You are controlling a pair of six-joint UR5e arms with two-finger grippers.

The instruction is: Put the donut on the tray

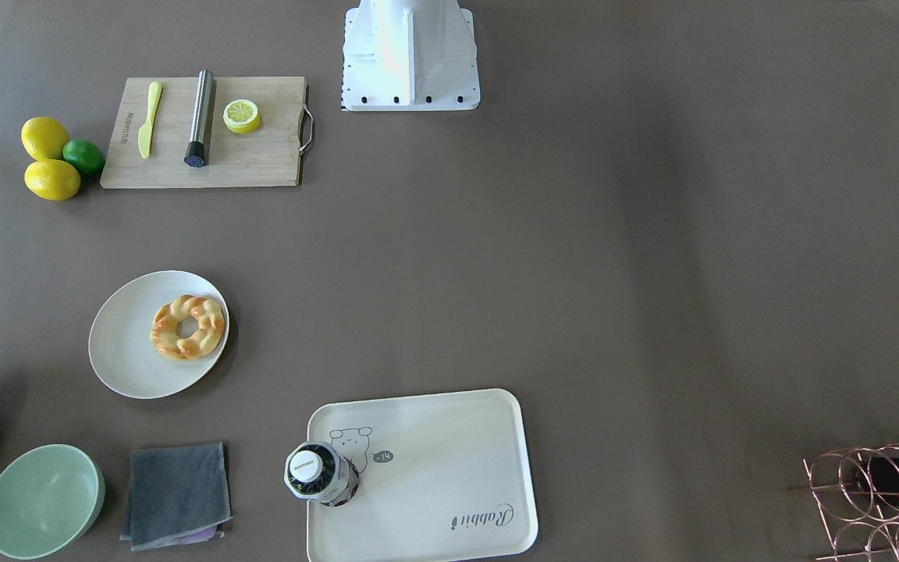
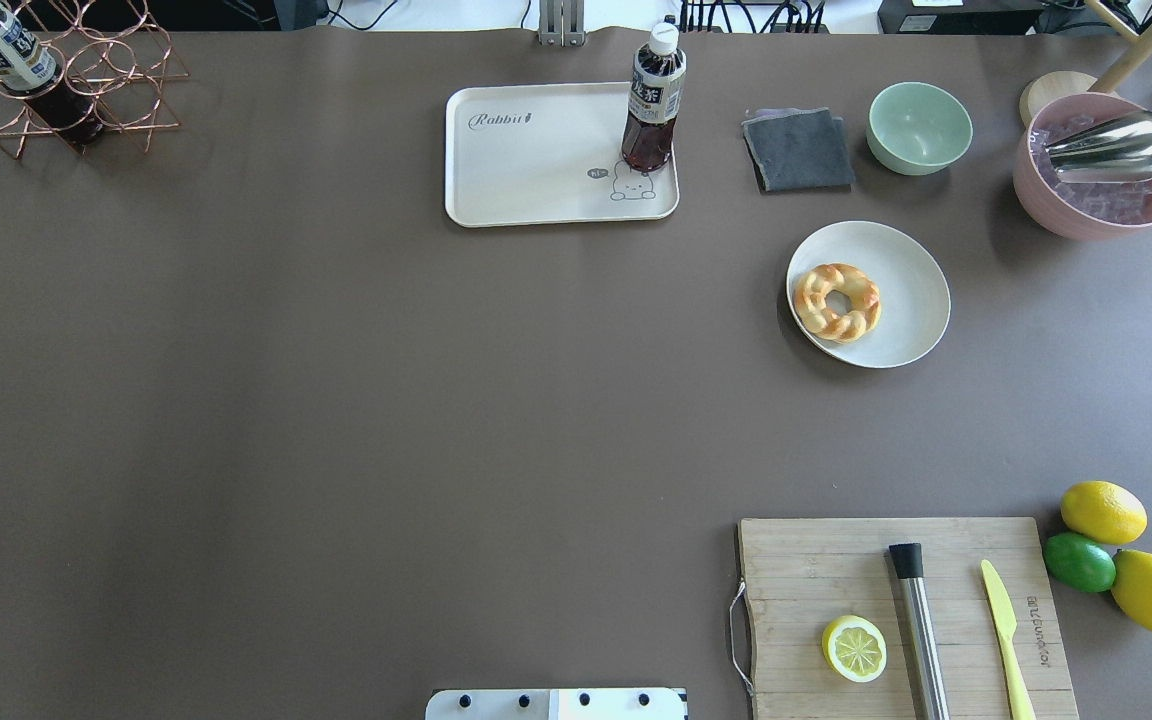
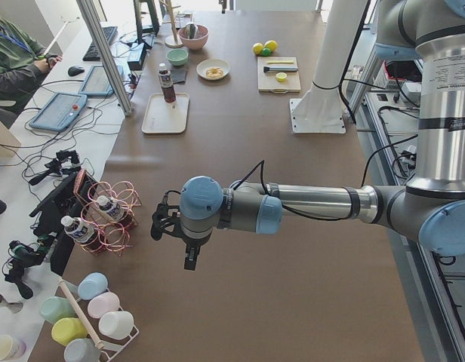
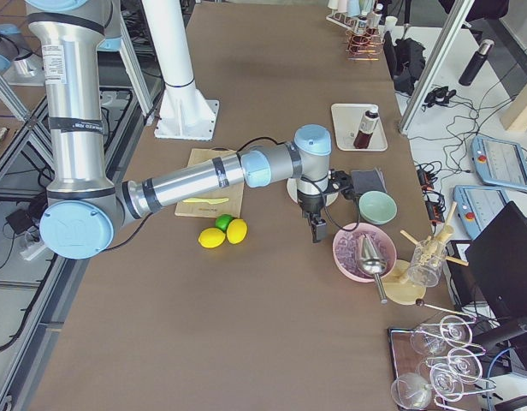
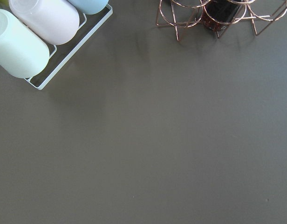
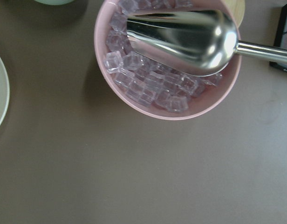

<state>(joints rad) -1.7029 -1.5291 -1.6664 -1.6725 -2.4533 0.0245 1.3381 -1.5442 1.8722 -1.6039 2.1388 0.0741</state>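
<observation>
**Donut rests on the round plate; tray carries a bottle**

Donut (image 2: pixel 837 301) lies flat on the left part of the off-white plate (image 2: pixel 911 255), right of centre in the overhead view, well apart from the tray (image 2: pixel 536 175). The tray sits at the upper middle of that frame. A dark-drink bottle (image 2: pixel 653 100) stands upright on its right end, just above the bear drawing.

At the upper right, a pink bowl (image 6: pixel 181 115) holds clear ice cubes (image 6: pixel 148 86), with a metal scoop (image 6: pixel 181 39) lying on top of them. A green bowl (image 2: pixel 919 127) stands to its left. In the upper left corner, a copper wire rack (image 2: pixel 126 95) holds a bottle (image 2: pixel 6 50). At the lower right, a wooden cutting board (image 2: pixel 816 570) bears a lemon half (image 2: pixel 854 648), a steel cylinder (image 2: pixel 921 630) and a yellow knife (image 2: pixel 1004 625).

The left gripper (image 3: pixel 189 256) shows only in the left side view, fingers pointing down above the table beside the rack. Whether its jaws are wide or narrow cannot be told. The right gripper (image 4: pixel 316 229) shows only in the right side view, pointing down near the pink bowl. Its opening cannot be told either.
</observation>
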